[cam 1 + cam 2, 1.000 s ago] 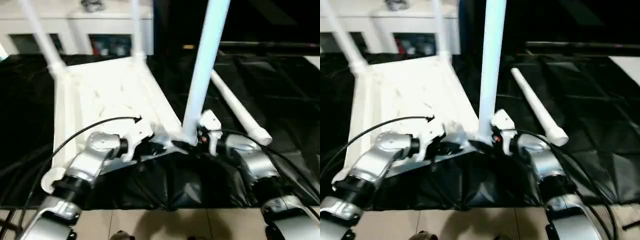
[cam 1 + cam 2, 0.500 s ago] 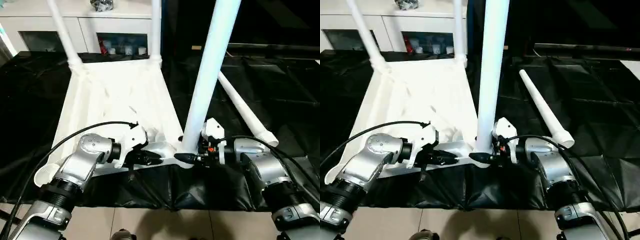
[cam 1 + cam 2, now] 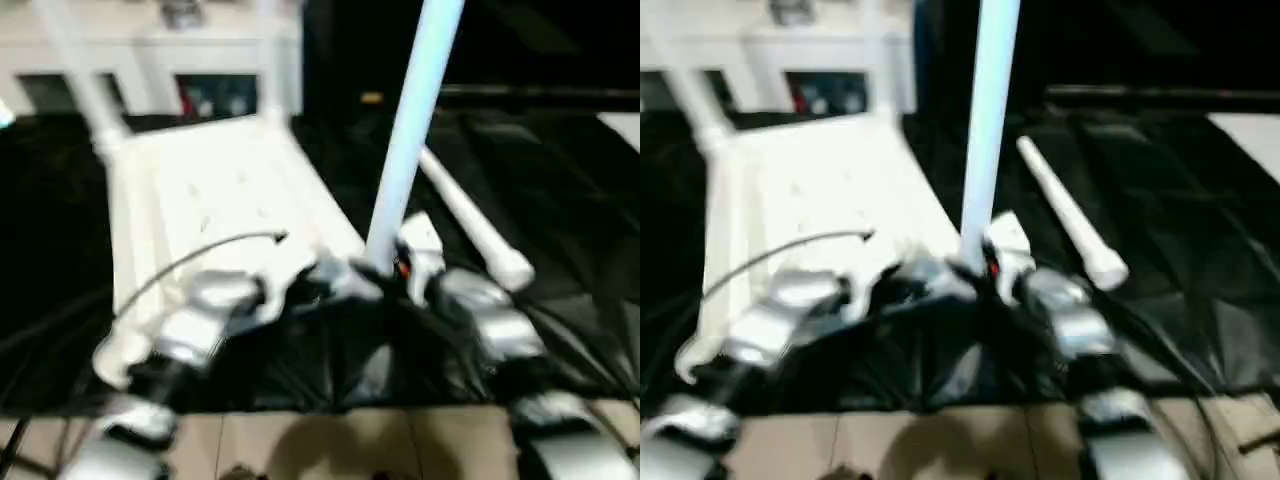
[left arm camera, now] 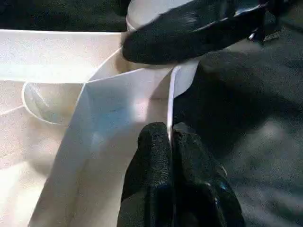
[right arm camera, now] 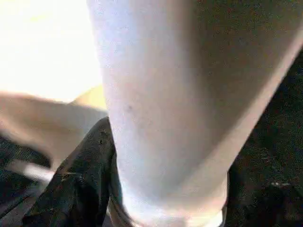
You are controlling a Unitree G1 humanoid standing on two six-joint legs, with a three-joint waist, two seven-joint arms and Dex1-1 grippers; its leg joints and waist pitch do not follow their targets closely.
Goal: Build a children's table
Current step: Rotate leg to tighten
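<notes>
Frankly, my head views are smeared, so detail at the near corner is hard to make out. I see the tabletop (image 3: 210,190) lying underside up on black sheeting (image 3: 560,170), with a white cabinet (image 3: 150,60) behind it. I count four legs: two standing in the far corner sockets, their tops cut off; one upright leg (image 3: 410,130) at the near right corner; one loose leg (image 3: 470,225) lying on the sheeting just beside the tabletop. My left gripper (image 4: 170,156) is pinched closed on the tabletop's thin near rim. My right gripper (image 5: 118,189) is clamped around the upright leg's base. I can read no writing anywhere.
</notes>
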